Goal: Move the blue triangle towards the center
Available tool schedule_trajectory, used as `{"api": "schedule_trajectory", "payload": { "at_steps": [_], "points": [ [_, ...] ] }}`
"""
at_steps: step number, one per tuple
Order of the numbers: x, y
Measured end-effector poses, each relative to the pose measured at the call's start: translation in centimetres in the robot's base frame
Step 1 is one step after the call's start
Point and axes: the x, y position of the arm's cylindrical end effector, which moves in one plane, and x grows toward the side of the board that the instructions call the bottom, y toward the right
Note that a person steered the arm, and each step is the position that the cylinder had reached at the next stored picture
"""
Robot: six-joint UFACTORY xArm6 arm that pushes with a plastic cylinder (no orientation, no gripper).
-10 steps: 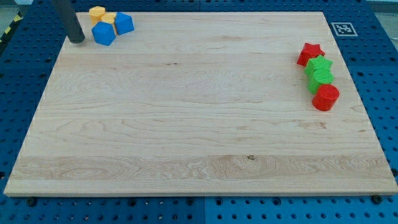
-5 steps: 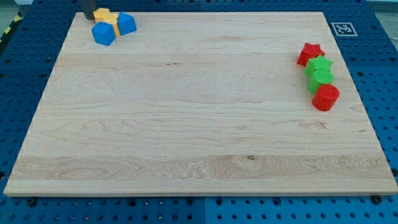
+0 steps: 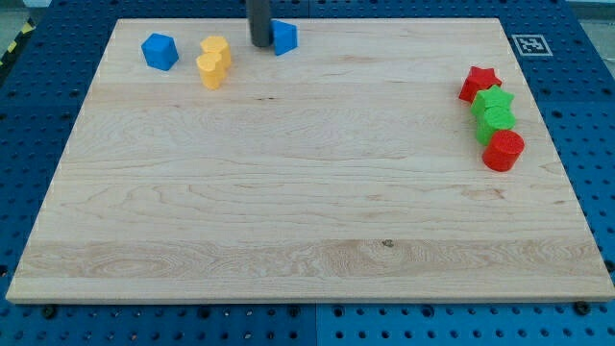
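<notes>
My tip (image 3: 259, 44), a bare dark rod grasping nothing, is pressing the left side of what looks like the blue triangular block (image 3: 284, 37); it needs steering downward, toward the pale wooden board's (image 3: 307, 221) centre.

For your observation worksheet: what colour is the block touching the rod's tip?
Blue: the small blue block, seen in the camera view.
</notes>
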Motion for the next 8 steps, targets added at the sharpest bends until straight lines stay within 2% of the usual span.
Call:
{"api": "schedule_trajectory", "payload": {
  "at_steps": [1,2,3,4,6,7,8],
  "points": [
    [0.0,2.3],
    [-1.1,2.0],
    [-4.4,1.3],
    [-4.3,2.5],
    [3.4,6.1],
    [5.2,7.6],
    [4.5,7.6]
  ]
}}
